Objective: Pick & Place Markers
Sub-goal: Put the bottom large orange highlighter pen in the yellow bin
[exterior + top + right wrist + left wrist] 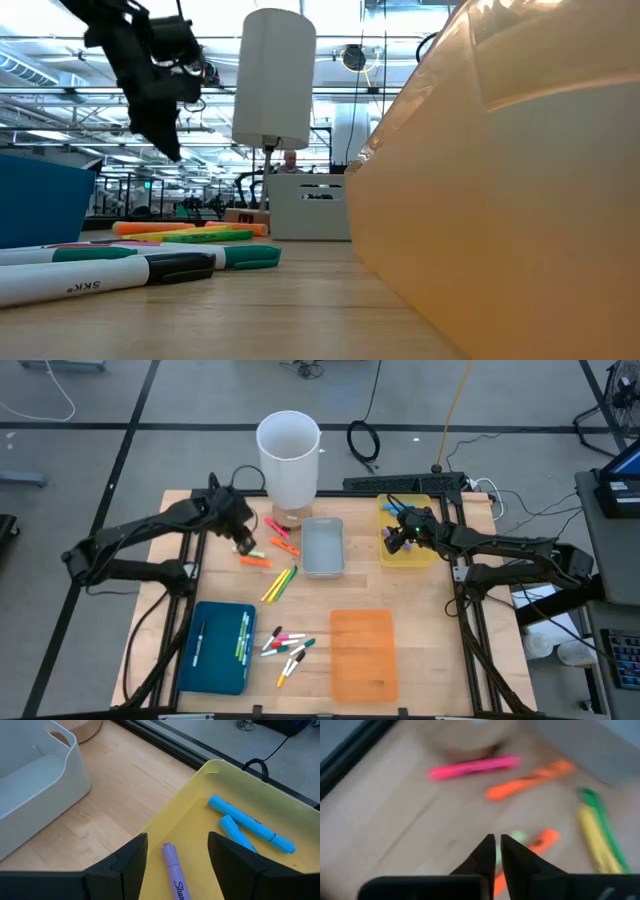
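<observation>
- While the left pincer (245,546) hangs over the bench (420,620) near the orange marker (255,561), its two tips stand almost together with only a thin slit between them, and nothing is held there.
- In the left wrist view that orange marker (540,842) lies just past the fingertips (485,852), with a pale green spot beside it.
- A pink marker (274,525) and another orange one (285,545) lie close to the foot of the white cylinder (289,455).
- A yellow marker (274,586) and a green marker (287,578) lie side by side, slanted, in front of the grey tray (322,546).
- The right pincer (398,536) hovers over the yellow tray (432,557), fingers about half open and empty.
- In that tray lie two blue markers (250,822) and a purple marker (175,870); the purple one sits between the spread fingers.
- A cluster of white-bodied markers (288,645) with coloured caps lies between the blue tray (215,647) and the orange tray (364,653).
- The blue tray has some thin pens in it, too small to make out.
- From bench level a person (290,160) shows far off behind the grey tray.
</observation>
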